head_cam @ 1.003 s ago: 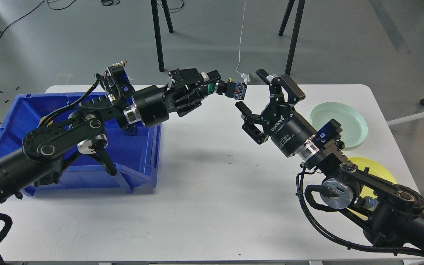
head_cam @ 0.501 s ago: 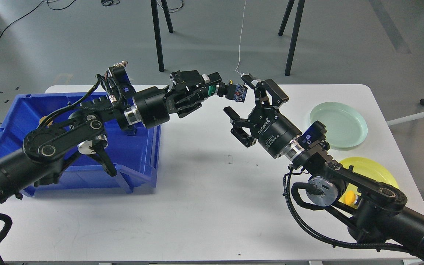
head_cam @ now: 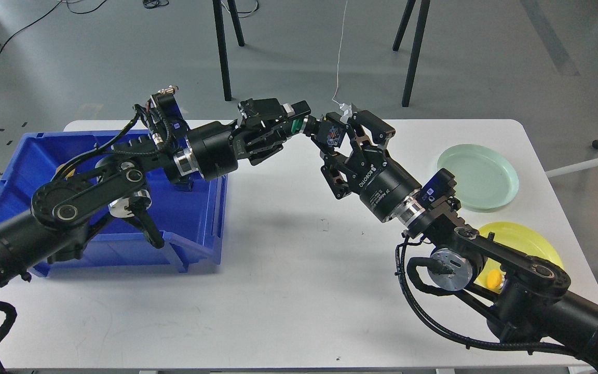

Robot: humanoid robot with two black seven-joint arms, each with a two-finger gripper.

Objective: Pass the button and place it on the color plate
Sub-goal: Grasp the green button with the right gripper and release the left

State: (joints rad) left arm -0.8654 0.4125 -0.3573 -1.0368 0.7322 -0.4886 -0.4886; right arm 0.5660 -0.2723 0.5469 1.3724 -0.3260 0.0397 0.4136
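Button (head_cam: 313, 128) sits clamped in the left gripper (head_cam: 299, 123) above the table, its rear end between the right gripper's (head_cam: 341, 141) fingers – now closed, I judge – so handover and placing on the green plate (head_cam: 478, 176) remain.

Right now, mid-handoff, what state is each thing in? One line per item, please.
Left gripper: shut on the button, held above the table.
Button: in the air, green end in the left gripper, far end between the right fingers.
Right gripper: clamped on the button.
Green plate: empty, flat on the table.
Yellow plate: holds a yellow button.
Blue bin: open, contents mostly hidden.
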